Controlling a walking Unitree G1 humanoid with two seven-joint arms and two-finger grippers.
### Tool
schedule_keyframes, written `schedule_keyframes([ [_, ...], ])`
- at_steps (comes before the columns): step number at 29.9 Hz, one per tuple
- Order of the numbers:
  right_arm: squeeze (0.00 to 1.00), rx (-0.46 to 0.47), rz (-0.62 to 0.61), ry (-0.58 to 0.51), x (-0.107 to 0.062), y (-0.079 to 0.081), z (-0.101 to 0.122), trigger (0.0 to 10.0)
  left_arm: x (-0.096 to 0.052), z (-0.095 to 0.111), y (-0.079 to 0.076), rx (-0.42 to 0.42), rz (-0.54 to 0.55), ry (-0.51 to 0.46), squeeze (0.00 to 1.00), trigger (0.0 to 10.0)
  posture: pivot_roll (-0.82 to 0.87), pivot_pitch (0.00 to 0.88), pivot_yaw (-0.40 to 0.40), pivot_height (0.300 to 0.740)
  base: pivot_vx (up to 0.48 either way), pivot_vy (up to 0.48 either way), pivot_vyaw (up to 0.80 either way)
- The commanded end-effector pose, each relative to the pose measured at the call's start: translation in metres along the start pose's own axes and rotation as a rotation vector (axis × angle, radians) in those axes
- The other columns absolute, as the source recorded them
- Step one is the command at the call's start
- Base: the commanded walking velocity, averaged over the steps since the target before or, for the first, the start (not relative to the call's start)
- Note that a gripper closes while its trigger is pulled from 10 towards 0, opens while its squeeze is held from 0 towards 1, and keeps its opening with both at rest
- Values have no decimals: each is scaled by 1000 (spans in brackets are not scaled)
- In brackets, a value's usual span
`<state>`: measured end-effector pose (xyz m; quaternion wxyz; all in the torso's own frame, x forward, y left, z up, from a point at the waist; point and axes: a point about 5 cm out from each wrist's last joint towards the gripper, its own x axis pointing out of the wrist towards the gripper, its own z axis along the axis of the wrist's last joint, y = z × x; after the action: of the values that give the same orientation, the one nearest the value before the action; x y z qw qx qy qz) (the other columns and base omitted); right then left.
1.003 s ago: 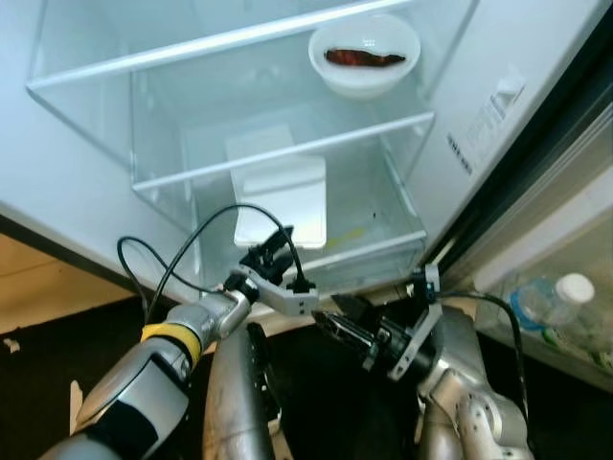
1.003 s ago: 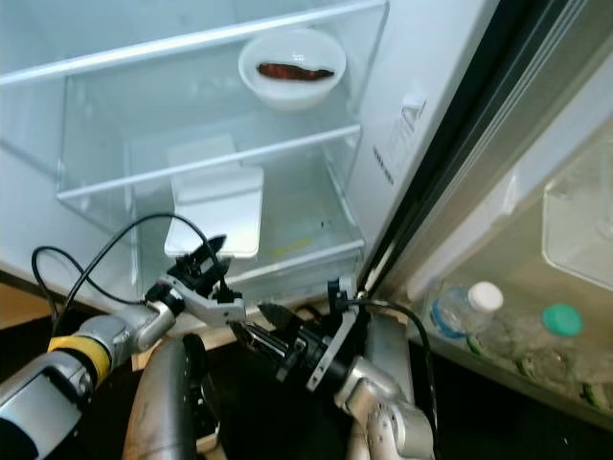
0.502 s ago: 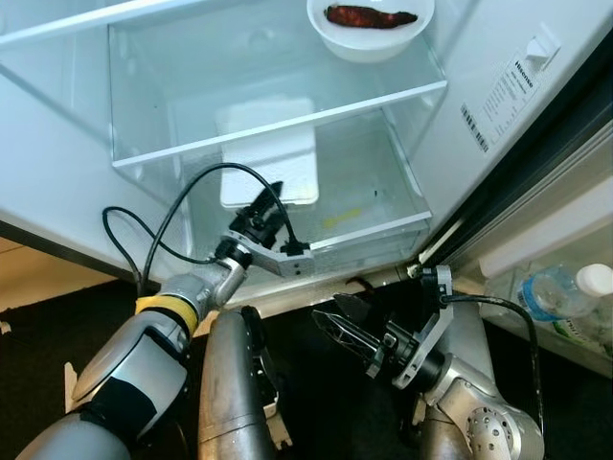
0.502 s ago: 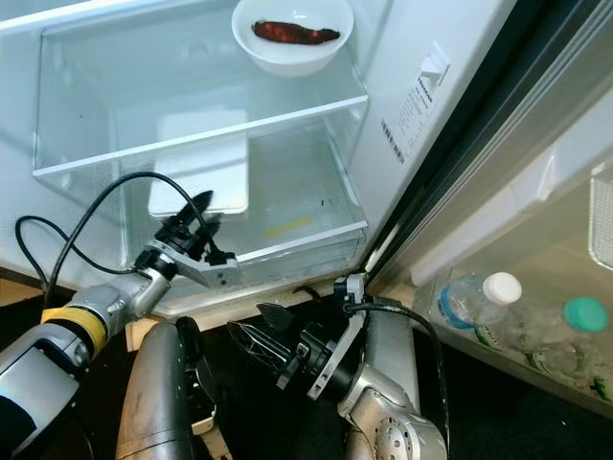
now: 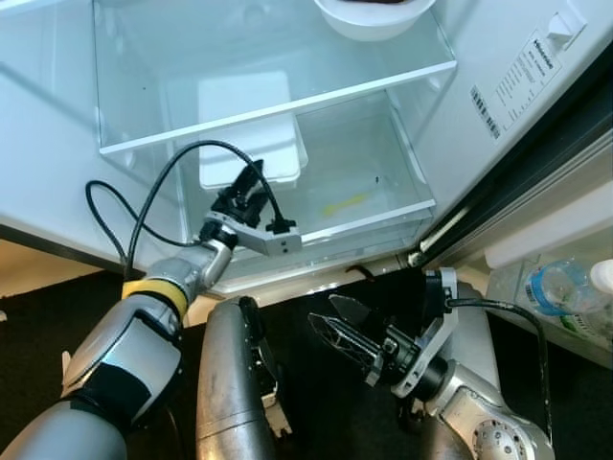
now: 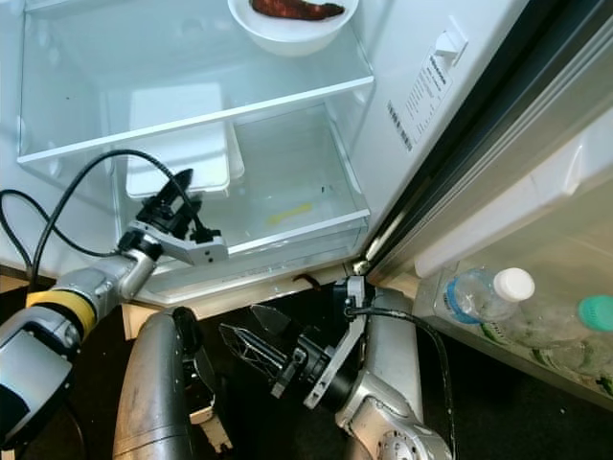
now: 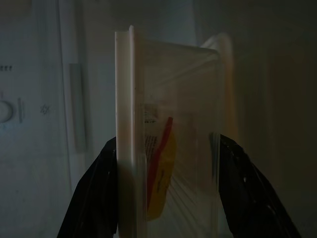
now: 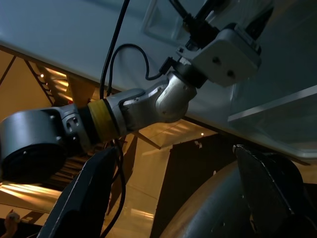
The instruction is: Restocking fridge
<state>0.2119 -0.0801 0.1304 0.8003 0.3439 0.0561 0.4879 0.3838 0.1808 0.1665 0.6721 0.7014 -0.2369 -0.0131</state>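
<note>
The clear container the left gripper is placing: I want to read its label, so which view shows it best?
The left wrist view: the clear container sits between the left gripper fingers, red-and-yellow label visible but dim. The eye views show its white lid in the drawer, seen through the glass shelf.

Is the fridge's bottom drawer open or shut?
Open: the drawer has no cover, its white container showing beneath the glass shelf.

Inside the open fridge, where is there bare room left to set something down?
The glass shelf is bare left of the white bowl. In the clear drawer, the floor between the white container and the right wall is free, bar a small yellow scrap. The left gripper crowds the drawer's front left. The right gripper hangs open below, outside.
</note>
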Motion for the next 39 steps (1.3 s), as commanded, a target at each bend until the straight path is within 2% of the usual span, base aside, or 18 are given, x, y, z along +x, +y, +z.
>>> schedule_keyframes([
  [1,0,33,7,11,-1,6,-6,10000,-5,-12,3,13,10,39,0,10000,-128,609,77,410,0,0,0],
  [7,0,40,6,9,-3,12,-6,10000,0,-16,9,26,26,57,0,10000,-136,628,73,410,0,0,0],
  [12,0,47,30,8,-2,23,-5,10000,4,-27,20,46,50,108,0,10000,-157,645,72,410,0,0,0],
  [22,0,46,43,4,-2,33,-2,10000,3,-37,24,52,64,173,0,10000,-175,656,68,410,0,0,0],
  [23,0,44,42,3,-2,33,-2,10000,2,-37,23,48,59,177,835,10000,-176,656,69,410,0,0,0],
  [24,0,41,43,1,-2,33,0,10000,0,-37,21,31,55,185,1000,10000,-178,656,71,410,0,0,0],
  [32,0,37,41,-3,-1,34,1,10000,-2,-34,16,-12,50,191,1000,10000,-173,652,74,410,0,0,0],
  [39,0,32,35,4,-1,31,1,10000,-5,-16,0,-112,-7,141,1000,10000,-147,625,88,410,0,0,0],
])
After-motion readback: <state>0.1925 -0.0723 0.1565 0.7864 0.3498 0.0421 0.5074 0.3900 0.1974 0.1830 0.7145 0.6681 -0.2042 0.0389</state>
